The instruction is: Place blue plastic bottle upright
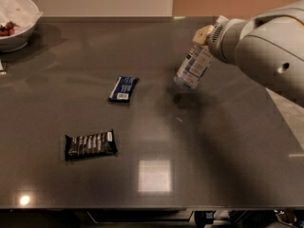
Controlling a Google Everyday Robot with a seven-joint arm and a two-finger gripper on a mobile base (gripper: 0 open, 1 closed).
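Note:
The blue plastic bottle (193,68) is clear with a white-and-blue label. It hangs tilted over the right part of the dark table (156,127), its base down-left just above the surface and its top up-right. My gripper (207,38) is shut on the bottle's upper end. One tan fingertip (203,33) shows beside the bottle's top. The cap is hidden behind the gripper. My big white arm (266,51) fills the upper right.
A flat dark-blue snack wrapper (123,88) lies at mid-table. A black snack bar (90,145) lies front left. A white bowl (15,23) with red food stands at the far left corner. The table's right edge runs under my arm.

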